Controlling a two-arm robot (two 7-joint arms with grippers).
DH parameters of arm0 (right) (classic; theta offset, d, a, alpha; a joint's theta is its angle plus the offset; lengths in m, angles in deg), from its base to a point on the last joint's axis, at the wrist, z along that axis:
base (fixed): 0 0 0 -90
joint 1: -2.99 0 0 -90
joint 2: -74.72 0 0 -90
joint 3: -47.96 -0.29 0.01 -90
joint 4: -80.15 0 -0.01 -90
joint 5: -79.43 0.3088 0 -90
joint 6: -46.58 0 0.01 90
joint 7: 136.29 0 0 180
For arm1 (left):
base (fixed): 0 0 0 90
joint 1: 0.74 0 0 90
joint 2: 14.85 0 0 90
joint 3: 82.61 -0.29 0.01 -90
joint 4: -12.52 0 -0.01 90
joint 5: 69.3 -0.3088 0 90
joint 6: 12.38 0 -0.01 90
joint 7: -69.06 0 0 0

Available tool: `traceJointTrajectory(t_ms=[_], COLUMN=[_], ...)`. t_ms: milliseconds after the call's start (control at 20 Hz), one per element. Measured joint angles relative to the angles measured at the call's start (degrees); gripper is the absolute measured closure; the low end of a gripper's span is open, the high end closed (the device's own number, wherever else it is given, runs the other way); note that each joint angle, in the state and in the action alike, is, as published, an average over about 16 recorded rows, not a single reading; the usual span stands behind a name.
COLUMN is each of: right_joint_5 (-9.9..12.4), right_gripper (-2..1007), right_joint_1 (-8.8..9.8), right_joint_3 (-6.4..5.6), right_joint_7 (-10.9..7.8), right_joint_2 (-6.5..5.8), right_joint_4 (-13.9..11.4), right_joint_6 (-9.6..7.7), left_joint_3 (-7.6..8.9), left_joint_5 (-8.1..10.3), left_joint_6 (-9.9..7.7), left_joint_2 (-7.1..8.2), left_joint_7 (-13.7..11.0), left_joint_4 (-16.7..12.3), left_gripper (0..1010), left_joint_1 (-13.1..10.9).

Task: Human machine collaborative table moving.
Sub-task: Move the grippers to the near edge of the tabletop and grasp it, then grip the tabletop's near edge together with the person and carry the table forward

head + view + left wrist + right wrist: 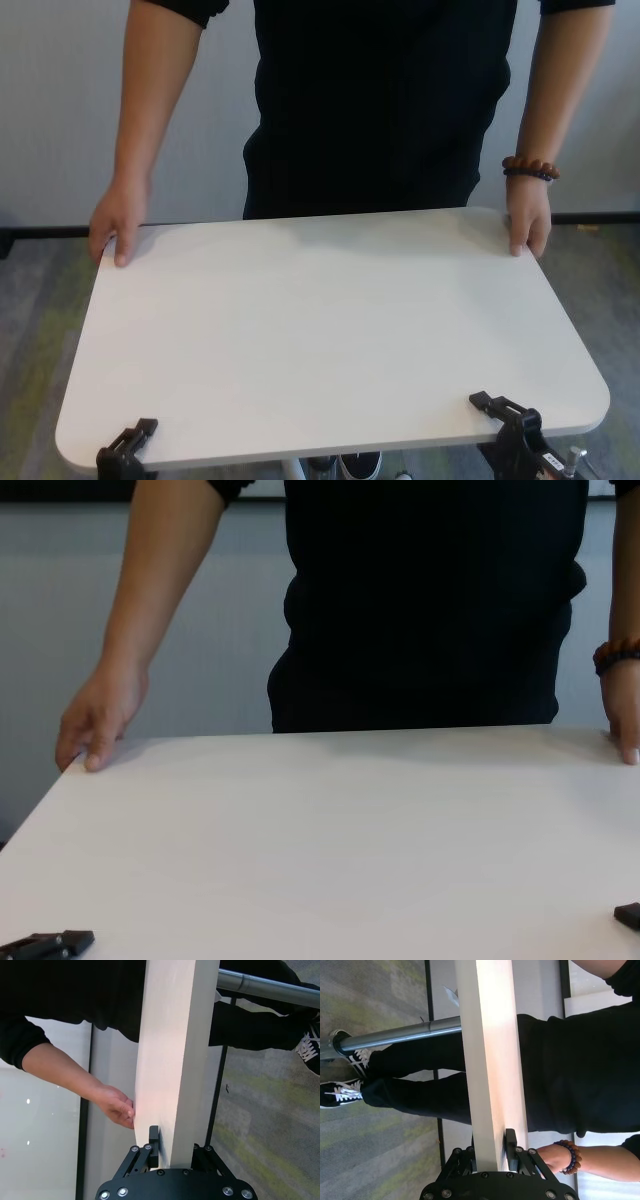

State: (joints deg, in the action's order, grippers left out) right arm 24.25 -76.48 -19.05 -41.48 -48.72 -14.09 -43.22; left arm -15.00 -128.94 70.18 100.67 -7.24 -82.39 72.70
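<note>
The white table (330, 330) fills the middle of the head view and the chest view (330, 840). My left gripper (130, 440) is shut on its near edge by the left corner, with one finger on top and one beneath (175, 1152). My right gripper (505, 408) is shut on the near edge by the right corner (491, 1152). The human (380, 100), dressed in black, stands at the far side. One hand (118, 225) rests on the far left corner. The other hand (527, 225), with a beaded bracelet (530, 168), rests on the far right corner.
A grey metal pole leg (400, 1035) runs under the tabletop (270, 985). The human's sneakers (340, 1092) stand on grey-green carpet (40, 300). A pale wall with a black baseboard (600, 217) lies behind the human.
</note>
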Motion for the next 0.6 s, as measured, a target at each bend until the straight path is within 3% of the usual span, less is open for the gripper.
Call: traceJointTrajectory(t_ms=[300, 600], right_joint_5=[-0.39, -1.09], right_gripper=[737, 737], right_joint_1=[0.15, 0.54], right_joint_3=[0.10, 0.30], right_joint_7=[0.34, 0.64], right_joint_2=[-0.14, -0.25], right_joint_4=[-0.26, -1.16], right_joint_6=[0.01, -0.28], left_joint_3=[0.02, 0.02], left_joint_5=[-0.51, -2.75], left_joint_6=[-0.20, -1.48], left_joint_2=[0.43, 1.82], left_joint_7=[-0.55, -1.90], left_joint_4=[-0.79, -3.34], left_gripper=[736, 736], left_joint_1=[-0.56, -2.38])
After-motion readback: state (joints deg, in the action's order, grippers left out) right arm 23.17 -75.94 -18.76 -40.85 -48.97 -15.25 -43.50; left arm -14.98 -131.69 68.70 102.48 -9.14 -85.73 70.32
